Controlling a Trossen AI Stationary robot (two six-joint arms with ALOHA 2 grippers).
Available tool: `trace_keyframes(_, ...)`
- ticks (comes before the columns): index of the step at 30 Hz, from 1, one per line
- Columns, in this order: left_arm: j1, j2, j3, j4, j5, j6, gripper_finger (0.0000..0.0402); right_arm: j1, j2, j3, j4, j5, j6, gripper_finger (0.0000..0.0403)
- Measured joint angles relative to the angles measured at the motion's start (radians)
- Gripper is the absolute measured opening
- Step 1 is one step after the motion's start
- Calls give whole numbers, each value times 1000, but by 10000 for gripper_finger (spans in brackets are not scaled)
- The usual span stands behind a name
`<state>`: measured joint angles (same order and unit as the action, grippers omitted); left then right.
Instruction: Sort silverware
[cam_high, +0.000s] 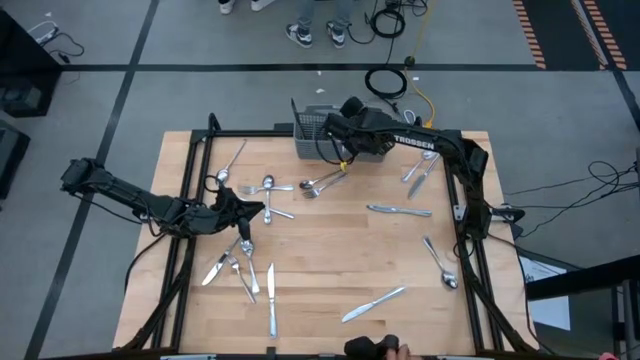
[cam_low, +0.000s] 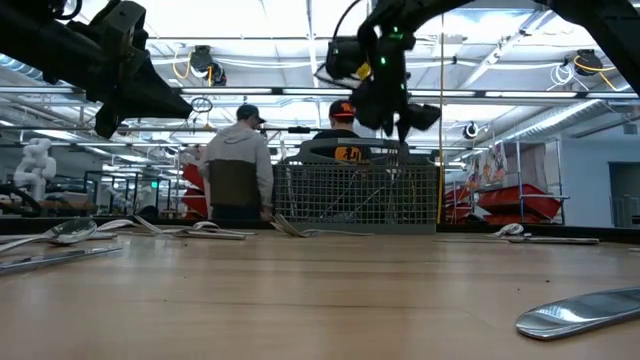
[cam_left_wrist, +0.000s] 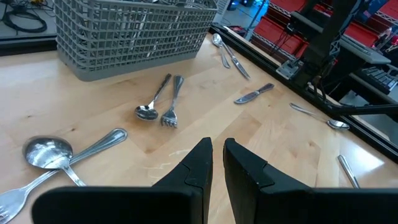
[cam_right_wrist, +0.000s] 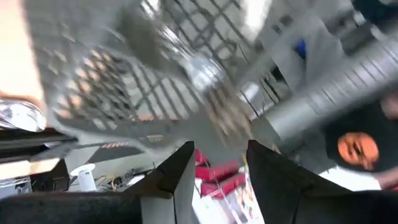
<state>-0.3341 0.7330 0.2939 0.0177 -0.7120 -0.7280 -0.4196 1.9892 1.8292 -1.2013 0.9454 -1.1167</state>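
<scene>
A wooden counter (cam_high: 330, 270) is seen from above, with silverware scattered across it. Nearest the front edge lie two knives (cam_high: 374, 304), one pointing away and one at an angle. A little farther back, at the left, a cluster of forks and spoons (cam_high: 238, 262) lies just below the left gripper (cam_high: 262, 209), whose jaws hover nearly closed and hold nothing. A spoon (cam_high: 440, 264) lies toward the right edge, and another knife (cam_high: 399, 210) near the middle. Beyond that, a fork and spoon (cam_high: 322, 184) lie side by side just in front of a grey wire basket (cam_high: 310, 128) at the back edge. The right gripper (cam_high: 336, 128) hangs over this basket, jaws parted and empty. White lettering on the right arm reads "TROSSEN" (cam_high: 414, 143). Behind the counter, two people (cam_low: 238, 165) stand in a workshop.
</scene>
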Motion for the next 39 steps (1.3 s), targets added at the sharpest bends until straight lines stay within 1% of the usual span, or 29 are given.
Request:
trace_keyframes(3, 0, 0, 0, 0, 0, 0, 48, 3, -18, 123, -72, 21, 117, 136)
trace_keyframes(5, 0, 0, 0, 2, 0, -5, 48, 1, -45, 222, -153, 12, 284, 136)
trace_keyframes(6, 0, 0, 0, 2, 0, -16, 48, -4, -60, 271, -196, -14, 406, 136)
trace_keyframes(8, 0, 0, 0, 3, 0, -47, 48, -27, -102, 352, -293, -130, 700, 137)
trace_keyframes(9, 0, 0, 0, 2, 0, -53, 48, -43, -128, 373, -339, -192, 841, 137)
trace_keyframes(11, 0, 0, 0, 3, 0, -62, 48, -76, -190, 362, -371, -277, 1075, 136)
trace_keyframes(13, 0, 0, 0, 5, -1, -77, 48, -98, -275, 281, -354, -325, 1192, 133)
trace_keyframes(14, 0, 0, 0, 5, -1, -78, 48, -101, -317, 227, -350, -315, 1232, 130)
trace_keyframes(17, 0, 0, 0, 8, 0, -79, 48, -102, -457, 6, -356, -211, 1383, 122)
trace_keyframes(18, 0, 0, 0, 11, 0, -79, 48, -104, -504, -80, -341, -196, 1443, 120)
trace_keyframes(21, 0, 0, 0, 12, -1, -78, 47, -104, -638, -353, -161, -199, 1590, 117)
trace_keyframes(24, 0, 0, 0, 17, 0, -79, 48, -103, -722, -586, 66, -257, 1725, 118)
trace_keyframes(28, 0, 0, 0, 28, 6, -110, 48, -106, -750, -846, 218, -268, 1965, 118)
trace_keyframes(30, 0, 0, 0, 27, 8, -131, 48, -106, -748, -944, 287, -274, 2075, 118)
trace_keyframes(32, 0, 0, 0, 28, 13, -135, 48, -101, -746, -1032, 366, -311, 2166, 118)
trace_keyframes(34, 0, 0, 0, 27, 16, -157, 47, -86, -745, -1100, 447, -380, 2192, 118)
trace_keyframes(36, 0, 0, 0, 27, 25, -157, 48, -60, -745, -1149, 491, -438, 2172, 119)
trace_keyframes(37, 0, 0, 0, 26, 26, -157, 48, -46, -745, -1168, 496, -450, 2190, 119)
trace_keyframes(39, 0, 0, 0, 26, 27, -157, 48, -21, -745, -1193, 497, -440, 2263, 119)
